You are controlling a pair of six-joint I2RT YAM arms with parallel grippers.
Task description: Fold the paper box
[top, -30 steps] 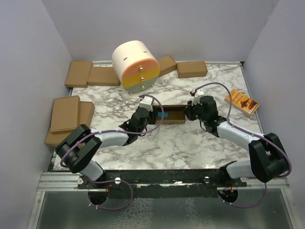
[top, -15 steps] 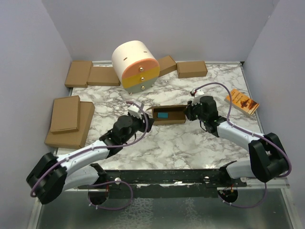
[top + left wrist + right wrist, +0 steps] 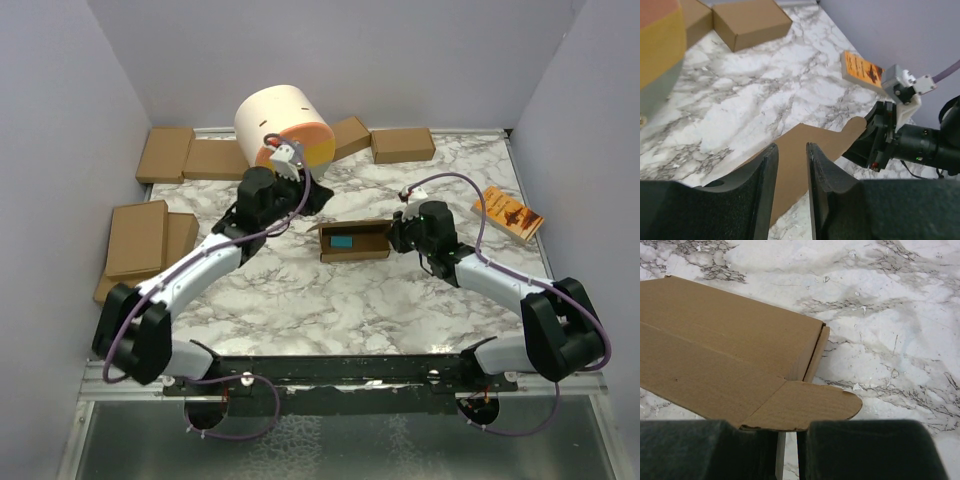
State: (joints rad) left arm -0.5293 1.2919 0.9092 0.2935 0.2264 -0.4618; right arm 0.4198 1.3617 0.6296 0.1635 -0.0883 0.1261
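The paper box point(image 3: 355, 241) stands open, its walls up, near the middle of the marble table point(image 3: 400, 310). The right gripper point(image 3: 786, 439) is at the right end of the box, and its fingers are pressed narrow on the rounded end flap there. The left gripper point(image 3: 791, 150) hangs apart from the box, behind its left end. Its fingers point(image 3: 762, 200) stand a little apart, with nothing between them.
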